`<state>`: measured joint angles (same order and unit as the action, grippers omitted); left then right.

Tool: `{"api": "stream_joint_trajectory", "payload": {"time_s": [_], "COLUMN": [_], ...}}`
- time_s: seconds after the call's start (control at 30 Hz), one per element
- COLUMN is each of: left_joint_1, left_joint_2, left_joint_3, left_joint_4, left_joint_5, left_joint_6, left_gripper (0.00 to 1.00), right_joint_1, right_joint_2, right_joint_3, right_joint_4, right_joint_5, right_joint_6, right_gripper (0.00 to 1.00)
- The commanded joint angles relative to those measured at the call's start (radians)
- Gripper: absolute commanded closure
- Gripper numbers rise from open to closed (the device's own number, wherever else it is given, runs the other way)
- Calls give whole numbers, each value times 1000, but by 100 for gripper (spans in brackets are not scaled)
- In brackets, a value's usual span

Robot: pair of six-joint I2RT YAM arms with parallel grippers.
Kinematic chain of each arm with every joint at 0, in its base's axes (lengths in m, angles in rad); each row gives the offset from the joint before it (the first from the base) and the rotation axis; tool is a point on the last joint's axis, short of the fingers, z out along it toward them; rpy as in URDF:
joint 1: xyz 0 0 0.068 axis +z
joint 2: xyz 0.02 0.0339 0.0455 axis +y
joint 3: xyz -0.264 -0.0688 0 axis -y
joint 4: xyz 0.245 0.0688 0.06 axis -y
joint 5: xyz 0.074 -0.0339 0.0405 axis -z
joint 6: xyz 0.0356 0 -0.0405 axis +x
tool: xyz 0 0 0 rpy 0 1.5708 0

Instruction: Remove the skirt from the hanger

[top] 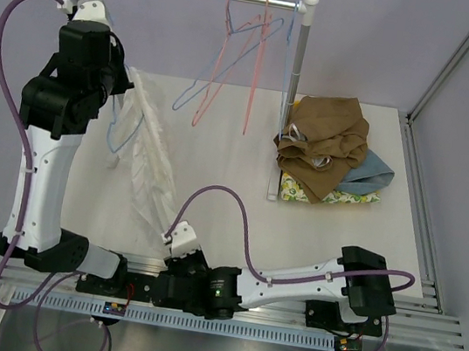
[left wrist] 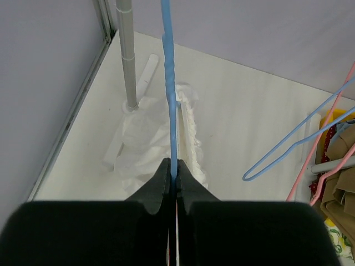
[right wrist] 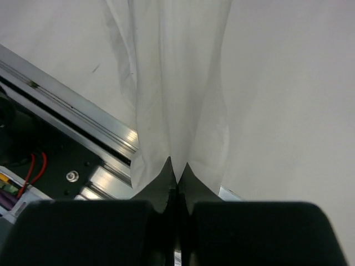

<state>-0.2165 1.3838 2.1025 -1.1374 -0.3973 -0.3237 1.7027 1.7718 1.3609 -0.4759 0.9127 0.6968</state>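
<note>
Two arms hold a white skirt (top: 150,159) between them, seen from above. Its long axis slants from the raised left arm (top: 50,139), far left, down to the right arm (top: 289,281), which reaches low along the near edge of the table (top: 233,184). The pale, pleated cloth hangs from a blue hanger (top: 117,139) beside the left arm.

At the left wrist, the left gripper (left wrist: 173,180) is pressed together on the hanger's blue wire, with the skirt bunched below it near the rack's post (left wrist: 128,66).

At the right wrist, the right gripper (right wrist: 177,174) pinches the skirt's lower edge, and the cloth runs straight away from its jaws. A pull away from the hanger looks the likely next move.
</note>
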Motion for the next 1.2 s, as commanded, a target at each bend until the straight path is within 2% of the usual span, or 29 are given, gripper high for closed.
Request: {"api": "stream_joint_trajectory", "payload": {"time_s": [0.0,0.07,0.13,0.17,0.23,0.27,0.37,0.4,0.47,0.57,0.7,0.8,0.83,0.87,0.93,1.0,1.13,1.17], "left_joint_1": [23,23,20,-12,-70,-104,-141,-145,-153,-153,-153,-153,-153,-153,-153,-153,-153,-153], "left_joint_2": [18,-5,-44,-102,-178,-205,-336,-370,-472,-563,-571,-554,-558,-569,-580,-582,-554,-548], "left_joint_3": [148,134,84,-26,-152,-276,-441,-541,-605,-618,-529,-481,-489,-512,-538,-575,-615,-619], "left_joint_4": [295,274,235,235,228,196,134,114,85,9,-97,-133,-121,-89,-49,8,83,97], "left_joint_5": [-115,-54,67,153,181,227,253,256,305,336,215,126,115,98,88,77,107,109], "left_joint_6": [26,17,3,18,17,-1,-67,-87,-112,-126,-97,-98,-103,-107,-120,-132,-138,-137], "left_gripper": [100,100,100,100,100,100,100,100,100,100,100,100,100,100,100,100,100,100], "right_joint_1": [58,60,45,32,-33,-61,-167,-196,-287,-374,-383,-387,-394,-402,-428,-442,-500,-505], "right_joint_2": [-37,-49,-55,-55,-60,-64,-100,-106,-118,-103,-97,-193,-263,-302,-426,-565,-761,-787], "right_joint_3": [-75,-75,-21,4,70,81,87,89,96,92,61,-86,-168,-199,-248,-258,-198,-175], "right_joint_4": [-136,-159,-208,-213,-193,-166,12,72,100,141,57,-12,-39,-111,-183,-223,-188,-150], "right_joint_5": [-41,-3,90,118,127,114,65,17,-55,-104,-46,14,32,75,116,178,245,270], "right_joint_6": [156,191,179,126,57,-39,-225,-253,-295,-332,-254,-74,-36,40,79,15,-254,-370], "right_gripper": [100,100,100,100,100,100,100,100,100,100,100,100,100,100,100,100,100,100]}}
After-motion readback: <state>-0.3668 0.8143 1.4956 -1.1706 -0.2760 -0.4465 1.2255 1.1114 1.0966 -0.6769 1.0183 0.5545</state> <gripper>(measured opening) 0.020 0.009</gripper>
